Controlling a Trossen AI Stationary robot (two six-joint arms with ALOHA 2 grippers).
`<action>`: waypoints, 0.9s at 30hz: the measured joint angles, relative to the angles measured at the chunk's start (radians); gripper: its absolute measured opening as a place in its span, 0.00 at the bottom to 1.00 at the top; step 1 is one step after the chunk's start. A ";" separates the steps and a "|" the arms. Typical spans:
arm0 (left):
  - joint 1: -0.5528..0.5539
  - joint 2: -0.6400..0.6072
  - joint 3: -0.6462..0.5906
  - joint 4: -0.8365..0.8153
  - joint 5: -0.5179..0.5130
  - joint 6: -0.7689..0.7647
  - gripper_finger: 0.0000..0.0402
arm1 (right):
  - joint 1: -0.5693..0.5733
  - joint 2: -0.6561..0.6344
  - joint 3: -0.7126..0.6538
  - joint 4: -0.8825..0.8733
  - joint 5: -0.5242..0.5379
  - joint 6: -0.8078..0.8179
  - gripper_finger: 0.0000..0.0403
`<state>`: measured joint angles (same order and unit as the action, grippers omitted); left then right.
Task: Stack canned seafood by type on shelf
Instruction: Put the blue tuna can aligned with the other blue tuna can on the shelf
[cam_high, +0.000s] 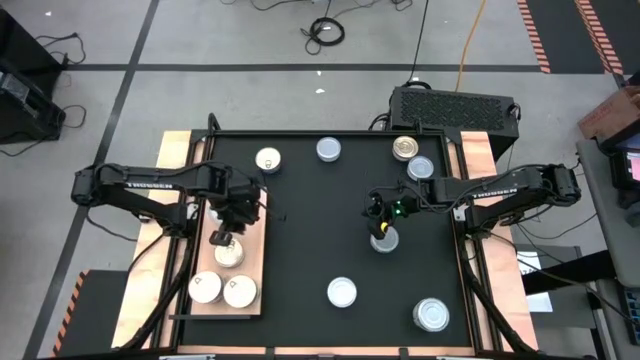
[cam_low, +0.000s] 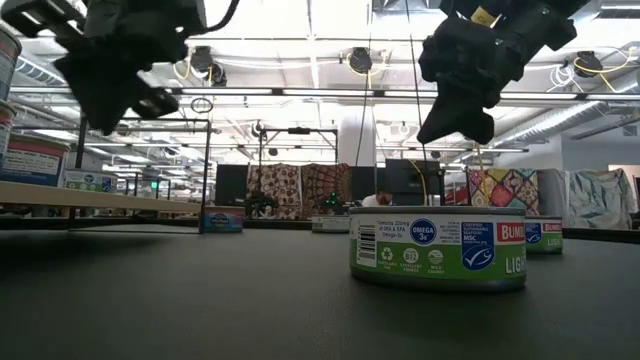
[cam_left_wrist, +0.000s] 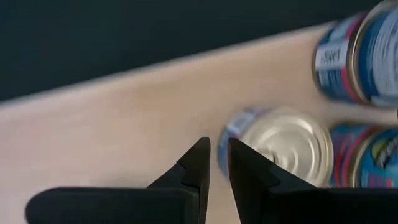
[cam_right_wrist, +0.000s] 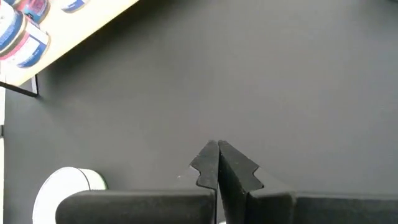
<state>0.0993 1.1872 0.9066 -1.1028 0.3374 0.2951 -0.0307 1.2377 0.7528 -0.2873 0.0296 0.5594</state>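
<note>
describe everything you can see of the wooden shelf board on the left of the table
The shelf is a flat, pale-brown rectangular wooden board lying along the left edge of the black mat. Five round tins stand on its near half: a silver-topped tin and two cream-topped stacks of two closer to the front edge. Its far half holds one tin, partly hidden by the left arm. The left gripper hangs just above it, empty, nearly shut.

Grey floor (cam_high: 250, 40) strewn with cables (cam_high: 325, 32); patterned hangings (cam_low: 300, 185), perhaps quilts, behind.
</note>
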 joint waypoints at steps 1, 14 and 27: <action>-0.002 -0.001 0.000 0.023 0.003 0.000 0.14 | 0.000 0.000 0.000 0.002 0.000 0.001 0.00; -0.113 0.033 0.000 0.169 0.063 0.020 0.14 | 0.000 0.000 0.000 0.023 0.000 -0.003 0.00; -0.174 0.104 -0.051 0.187 -0.029 -0.074 0.14 | 0.000 0.000 0.000 0.029 0.000 -0.022 0.00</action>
<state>-0.0745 1.2912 0.8555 -0.9162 0.3079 0.2214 -0.0309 1.2377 0.7528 -0.2583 0.0299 0.5375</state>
